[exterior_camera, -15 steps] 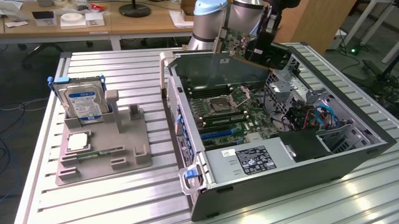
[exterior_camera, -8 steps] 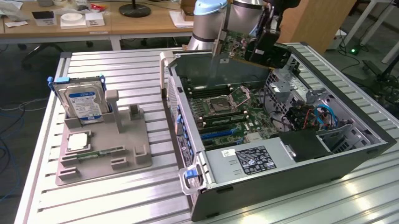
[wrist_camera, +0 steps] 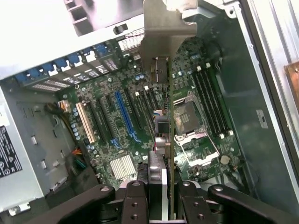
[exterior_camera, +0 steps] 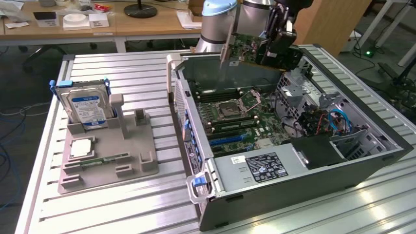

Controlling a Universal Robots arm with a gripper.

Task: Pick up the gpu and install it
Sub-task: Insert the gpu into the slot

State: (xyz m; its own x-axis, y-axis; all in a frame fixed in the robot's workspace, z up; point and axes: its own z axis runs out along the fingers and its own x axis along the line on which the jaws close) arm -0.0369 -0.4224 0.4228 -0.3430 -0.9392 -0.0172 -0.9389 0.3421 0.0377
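Fingers (wrist_camera: 188, 205) clamped on gpu (exterior_camera: 250, 47), card edge-down, hanging clear above motherboard (exterior_camera: 237, 117) in open case (exterior_camera: 305, 175).

Soft overhead light is filling the scene. Glare is streaking the table (exterior_camera: 130, 209) beside the case (exterior_camera: 293, 195). In the wrist view, the area past the blue clips (wrist_camera: 70, 60) is washing out white, while the motherboard (wrist_camera: 126, 121) is lying in shade.

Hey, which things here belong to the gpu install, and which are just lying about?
In the job: gpu, held over the computer case by the gripper; motherboard.
Lying about: hard drive; memory stick; grey holder.
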